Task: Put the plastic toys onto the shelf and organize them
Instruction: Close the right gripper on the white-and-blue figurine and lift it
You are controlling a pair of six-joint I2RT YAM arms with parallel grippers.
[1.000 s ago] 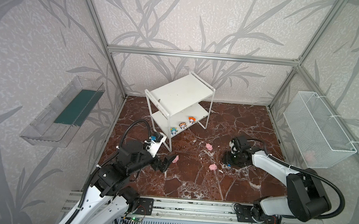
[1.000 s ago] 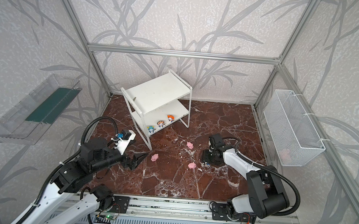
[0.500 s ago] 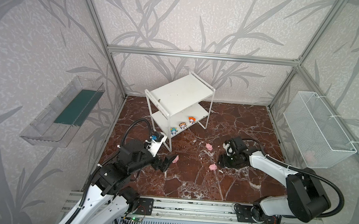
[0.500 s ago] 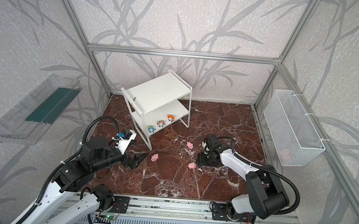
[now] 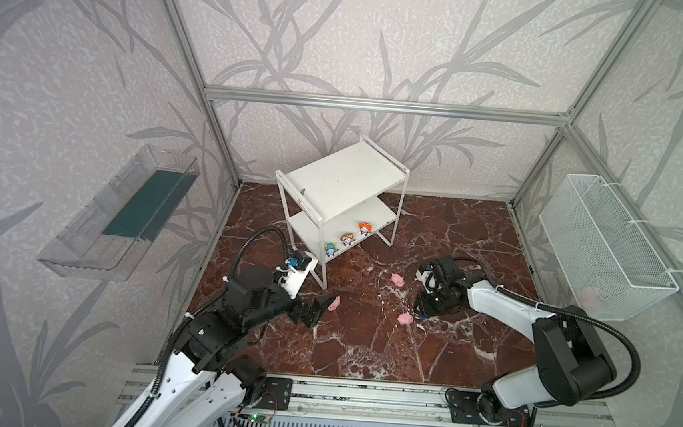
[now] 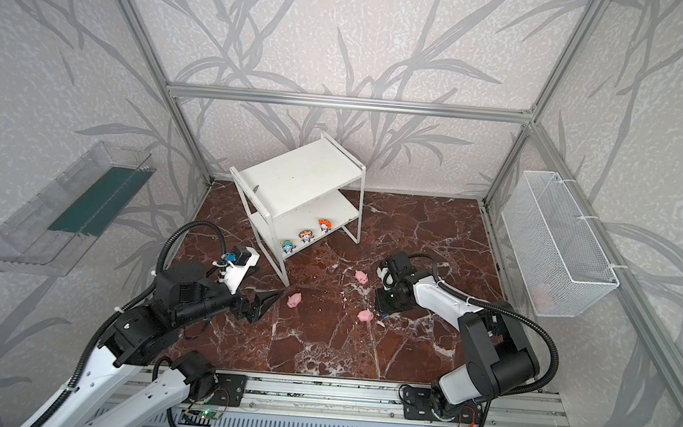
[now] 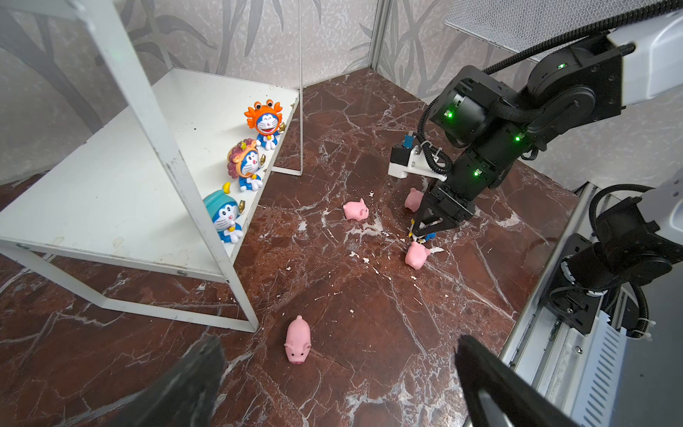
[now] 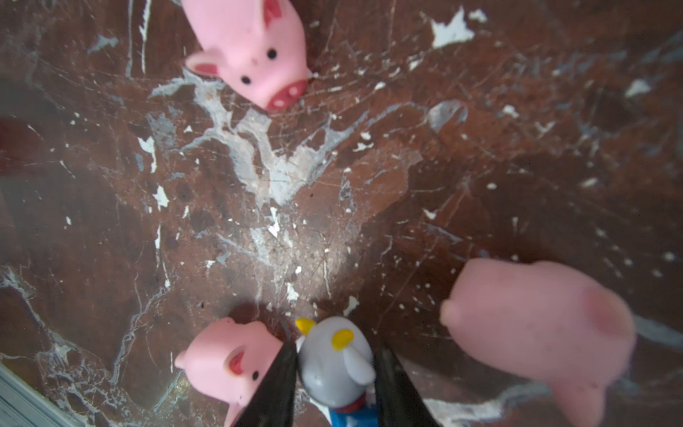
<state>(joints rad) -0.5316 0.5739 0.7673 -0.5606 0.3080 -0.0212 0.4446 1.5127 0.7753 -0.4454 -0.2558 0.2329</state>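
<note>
- Starting big, Jo: containers, what's in them?
- Shelf (image 5: 347, 177) stands at the back of the marble floor (image 5: 362, 349). No toys on the top board. Three figurines (image 5: 346, 238) stand in a row at the lower board's front edge. Wire basket (image 5: 604, 243) on the right wall has a pale pink blur inside, can't name it. Clear bin (image 5: 123, 214) on the left wall shows only a dark green panel.
- Pigs?
- Four pigs (image 7: 355, 210), all on the floor, none shelved. Nearest pig (image 7: 298, 340) lies just ahead of the left gripper (image 7: 338, 344), jaws spread wide, holding nothing. They look soft, rounded and light. I'd squeeze gently across the mid-body, since they may squirt out.
- Smallest?
- Grey-blue figurine (image 8: 334, 355), low at the floor between two pigs. Right gripper (image 7: 424, 232) pinches its head from both sides. Looks hard, glossy and light, so probably slippery. One pig seems to touch a finger and could get dragged along.
</note>
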